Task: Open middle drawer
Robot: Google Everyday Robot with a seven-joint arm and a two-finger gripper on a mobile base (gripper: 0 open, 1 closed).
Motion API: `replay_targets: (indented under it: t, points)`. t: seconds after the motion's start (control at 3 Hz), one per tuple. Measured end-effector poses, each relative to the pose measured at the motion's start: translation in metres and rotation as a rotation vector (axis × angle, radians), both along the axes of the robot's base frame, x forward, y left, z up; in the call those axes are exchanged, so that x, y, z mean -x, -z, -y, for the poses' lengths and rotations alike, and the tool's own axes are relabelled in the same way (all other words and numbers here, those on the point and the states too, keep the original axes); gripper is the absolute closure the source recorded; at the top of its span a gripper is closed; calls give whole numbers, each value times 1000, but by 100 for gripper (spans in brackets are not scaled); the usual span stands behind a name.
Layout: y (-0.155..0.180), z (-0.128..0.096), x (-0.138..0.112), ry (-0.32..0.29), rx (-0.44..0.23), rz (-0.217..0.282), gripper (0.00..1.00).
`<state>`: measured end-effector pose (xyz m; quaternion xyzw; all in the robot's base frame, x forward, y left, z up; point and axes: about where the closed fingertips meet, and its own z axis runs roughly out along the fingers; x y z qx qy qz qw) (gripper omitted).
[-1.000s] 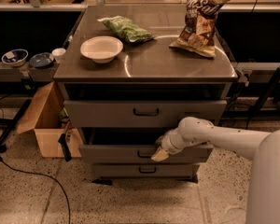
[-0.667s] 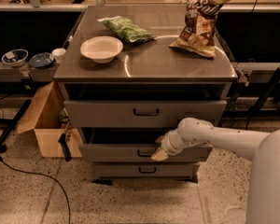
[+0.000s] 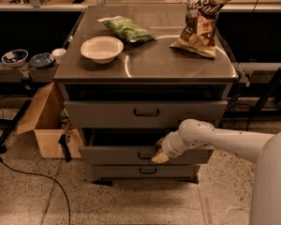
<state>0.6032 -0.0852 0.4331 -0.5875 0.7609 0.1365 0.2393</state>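
Observation:
The middle drawer (image 3: 112,154) is a low grey metal front with a small dark loop handle, second of three in the cabinet. It stands pulled out a little, with a dark gap above its front. My gripper (image 3: 160,156) is at the end of the white arm that reaches in from the right, and it sits right at the drawer's handle, covering its right part.
The taller top drawer (image 3: 145,113) and the slim bottom drawer (image 3: 145,171) are also grey. On the cabinet top (image 3: 150,62) lie a white bowl (image 3: 102,48), a green bag (image 3: 127,29) and a chip bag (image 3: 201,20). A cardboard box (image 3: 44,125) stands on the floor at left.

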Motion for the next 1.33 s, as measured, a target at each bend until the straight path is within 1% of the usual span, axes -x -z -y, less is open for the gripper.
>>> replay_targets:
  t: [0.33, 0.67, 1.0, 1.33]
  points:
    - [-1, 0, 0, 0, 0, 0, 100]
    - [2, 6, 20, 16, 3, -14, 100]
    - [-1, 6, 21, 16, 3, -14, 100]
    - [-7, 7, 49, 33, 4, -22, 100]
